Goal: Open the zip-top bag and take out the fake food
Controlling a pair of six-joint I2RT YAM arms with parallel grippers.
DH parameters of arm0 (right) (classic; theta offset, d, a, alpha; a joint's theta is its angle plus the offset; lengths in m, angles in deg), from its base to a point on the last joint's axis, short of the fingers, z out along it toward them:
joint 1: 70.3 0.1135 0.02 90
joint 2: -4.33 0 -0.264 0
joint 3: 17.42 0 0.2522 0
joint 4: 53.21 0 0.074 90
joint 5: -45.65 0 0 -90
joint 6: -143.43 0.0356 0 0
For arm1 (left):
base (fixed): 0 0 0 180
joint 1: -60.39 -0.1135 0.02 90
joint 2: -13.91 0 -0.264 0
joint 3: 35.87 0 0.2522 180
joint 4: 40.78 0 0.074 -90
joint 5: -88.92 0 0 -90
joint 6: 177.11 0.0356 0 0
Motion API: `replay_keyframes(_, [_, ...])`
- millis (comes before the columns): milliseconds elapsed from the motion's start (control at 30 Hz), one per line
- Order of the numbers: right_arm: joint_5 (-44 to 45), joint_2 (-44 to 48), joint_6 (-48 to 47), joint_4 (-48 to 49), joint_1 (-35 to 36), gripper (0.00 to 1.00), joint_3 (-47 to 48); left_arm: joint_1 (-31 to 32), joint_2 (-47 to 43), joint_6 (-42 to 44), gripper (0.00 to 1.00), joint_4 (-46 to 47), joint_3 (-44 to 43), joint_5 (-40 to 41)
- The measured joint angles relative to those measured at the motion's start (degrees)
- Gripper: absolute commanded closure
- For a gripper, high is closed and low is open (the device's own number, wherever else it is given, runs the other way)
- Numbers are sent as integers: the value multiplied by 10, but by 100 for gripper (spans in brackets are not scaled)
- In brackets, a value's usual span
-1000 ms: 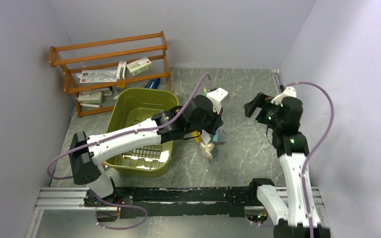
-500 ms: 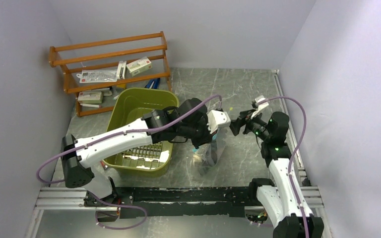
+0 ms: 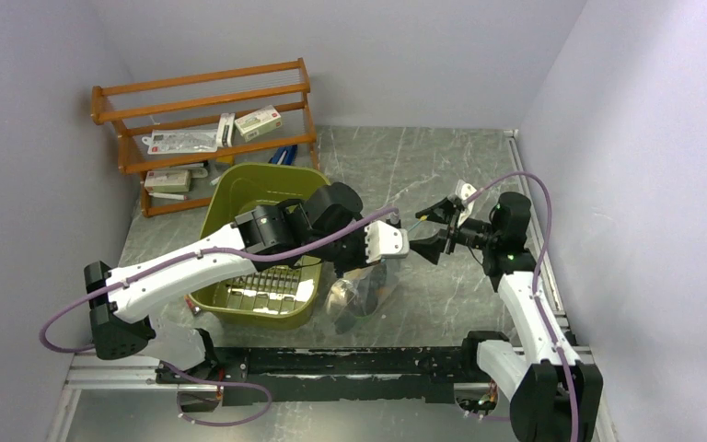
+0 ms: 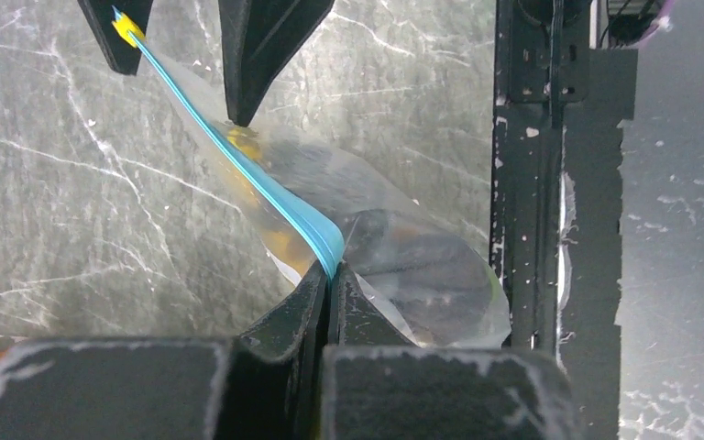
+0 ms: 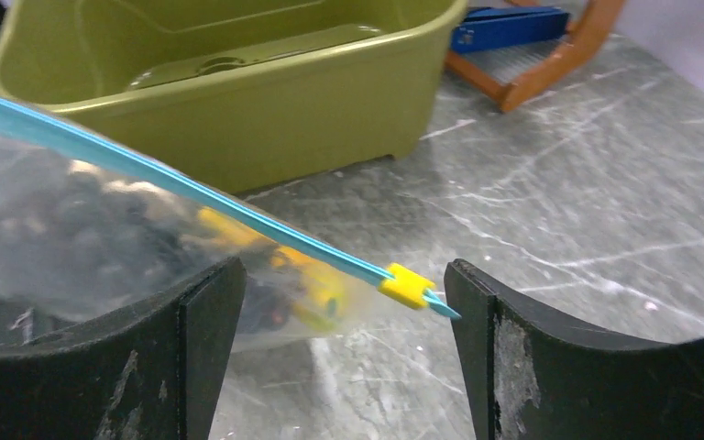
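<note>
left tool [image 4: 328,277] pinches the zip-top bag [image 4: 422,266], right tool [image 5: 346,272] gapes wide, fake food [image 5: 225,227] blurred inside.

Clear zip-top bag [image 4: 403,247] bears teal strip [image 4: 266,188] and yellow slider [image 5: 401,285]

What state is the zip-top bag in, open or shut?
Shut. On the zip-top bag the blue strip runs as one sealed line to the yellow slider at its end; fake food inside.

This looks like a robotics lab test cell: plain pale walls [image 3: 350,55] box in a grey marbled tabletop [image 3: 442,166]. The left arm [image 3: 193,262] and right arm [image 3: 529,313] are bolted to a metal rail [image 3: 110,370] at the near edge. A wooden rack [image 3: 202,78] of small packets and an olive tub [image 3: 267,168] sit far left.
</note>
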Motion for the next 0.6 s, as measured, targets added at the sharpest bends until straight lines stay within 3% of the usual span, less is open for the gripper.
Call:
replay_keyframes(233, [-67, -74, -99, -98, 0, 53, 69, 0, 39, 40, 93, -17, -21, 10])
replay_keyframes(467, [-86, -107, -173, -171, 0, 67, 92, 0, 48, 46, 93, 0, -20, 44])
replay_keyframes(600, [-66, -123, -203, -212, 0, 86, 99, -1, 39, 48, 93, 20, 0, 59])
